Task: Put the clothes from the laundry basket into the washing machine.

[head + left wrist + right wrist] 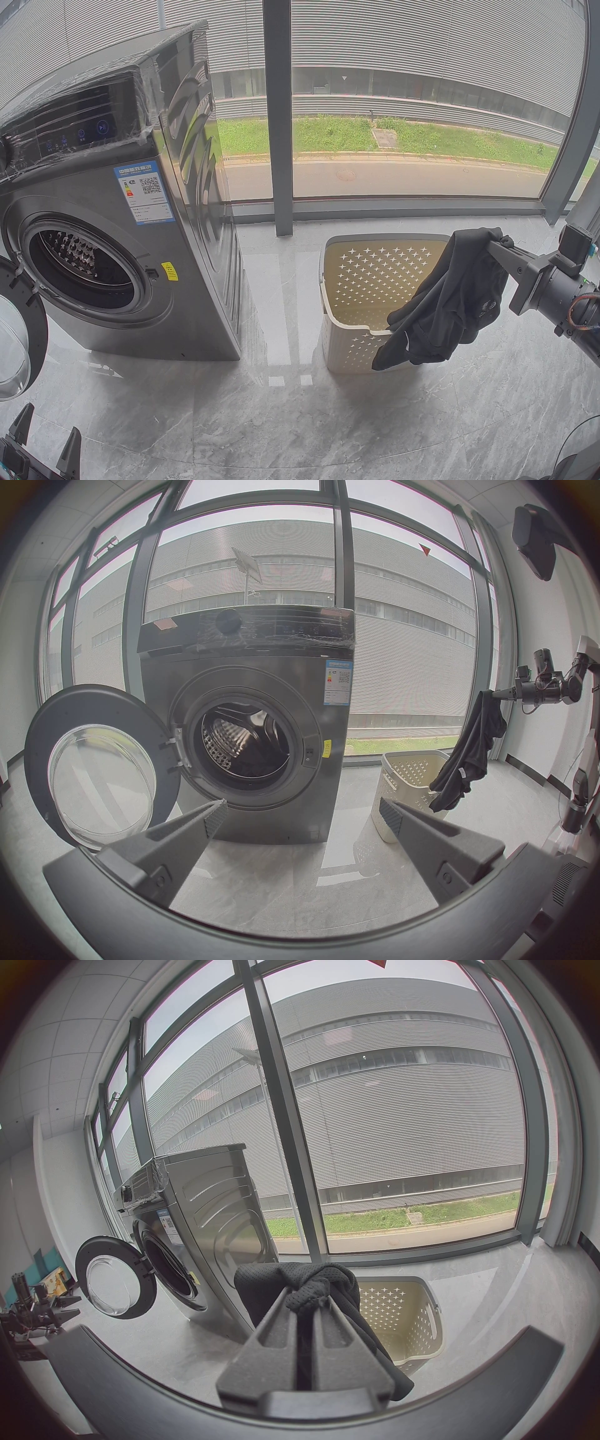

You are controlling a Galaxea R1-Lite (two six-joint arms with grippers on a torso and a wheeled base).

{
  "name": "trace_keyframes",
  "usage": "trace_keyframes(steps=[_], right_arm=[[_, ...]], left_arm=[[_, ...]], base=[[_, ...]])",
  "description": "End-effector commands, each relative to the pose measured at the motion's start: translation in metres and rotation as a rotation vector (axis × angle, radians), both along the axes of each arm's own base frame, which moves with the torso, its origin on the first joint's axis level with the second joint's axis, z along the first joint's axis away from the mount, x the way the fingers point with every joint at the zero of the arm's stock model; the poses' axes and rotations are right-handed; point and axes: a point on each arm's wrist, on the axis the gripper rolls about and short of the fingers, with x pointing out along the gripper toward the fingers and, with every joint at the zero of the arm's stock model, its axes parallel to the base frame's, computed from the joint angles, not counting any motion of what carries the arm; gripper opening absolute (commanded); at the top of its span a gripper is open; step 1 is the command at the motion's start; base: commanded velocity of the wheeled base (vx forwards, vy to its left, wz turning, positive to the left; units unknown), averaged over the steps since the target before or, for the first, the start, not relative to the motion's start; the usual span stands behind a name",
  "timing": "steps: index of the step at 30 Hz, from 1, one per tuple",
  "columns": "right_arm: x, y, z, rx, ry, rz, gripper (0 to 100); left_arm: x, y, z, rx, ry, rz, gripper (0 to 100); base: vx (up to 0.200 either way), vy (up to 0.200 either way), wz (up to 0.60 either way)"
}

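Grey floor point(375, 425); right claw point(305, 1300) clamps dark garment point(450, 306) by basket point(350, 337), left claw point(300, 805) spread.

- The washing machine's point(125, 206) drum opening point(84, 262) faces the room with nothing across it.
- Its door point(19, 331) stands swung wide on the robot's left of the opening, jutting out above the left claw point(44, 437).
- A bare strip of floor point(275, 350) separates the machine from the laundry basket point(350, 325).
- The dark garment point(450, 300), clamped in the right claw point(500, 245), hangs across the basket's right rim; the remaining mouth is unobstructed.
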Motion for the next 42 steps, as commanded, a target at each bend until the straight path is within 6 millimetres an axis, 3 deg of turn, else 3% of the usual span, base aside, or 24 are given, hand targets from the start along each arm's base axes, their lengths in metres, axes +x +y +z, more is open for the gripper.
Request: trace_keyframes(steps=[1, 24, 30, 42], right_arm=[[0.000, 0.000, -0.001, -0.001, 0.002, 0.003, 0], [-0.008, 0.011, 0.001, 0.009, -0.011, 0.135, 0], [-0.009, 0.013, 0.002, 0.020, -0.029, 0.152, 0], [-0.017, 0.015, 0.007, 0.034, -0.049, 0.215, 0]], left_arm=[[0.000, 0.000, -0.005, 0.000, 0.001, 0.001, 100], [0.000, 0.000, -0.005, -0.002, 0.003, 0.001, 100], [0.000, 0.000, -0.005, -0.002, 0.003, 0.001, 100], [0.000, 0.000, -0.005, 0.003, 0.003, -0.003, 100]], base=[[0.000, 0.200, 0.00], [0.000, 0.200, 0.00], [0.000, 0.000, 0.00], [-0.200, 0.000, 0.00]])
